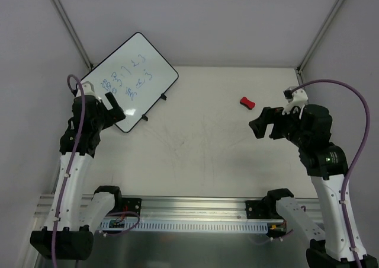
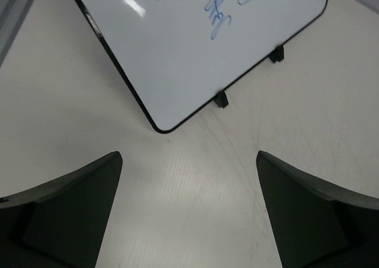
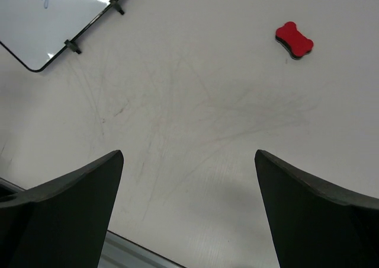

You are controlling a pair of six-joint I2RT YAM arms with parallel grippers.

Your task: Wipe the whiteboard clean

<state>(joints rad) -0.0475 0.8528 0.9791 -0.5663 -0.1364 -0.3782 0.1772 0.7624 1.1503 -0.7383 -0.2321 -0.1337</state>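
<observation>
The left gripper [image 2: 188,156] is spread wide, and its 2 dark fingers [image 2: 71,209] have hold of nothing; only bare table [image 1: 207,152] shows between them. It hangs over the left side of the surface, at the near corner of the whiteboard [image 1: 139,63], whose rounded corner lies just ahead of the fingertips in the left wrist view. No part of the gripper touches the board.

The right gripper [image 3: 188,155] is parted just as wide and also holds nothing. It hovers over the right side of the table, pointing toward the middle, with scuffed tabletop under it.

The whiteboard sits in the far-left corner of the table, turned diagonally so that 1 corner points at the far edge and another at the left arm. It is white with a thin black rim. Blue scribbles [image 1: 127,78] run across its middle, reaching into the right half too. 2 small black stand feet [image 2: 221,99] stick out from the long edge that faces the table's middle.

A small red eraser [image 1: 247,103] lies toward the far-right part of the table, just ahead of the right gripper and well apart from the board
</observation>
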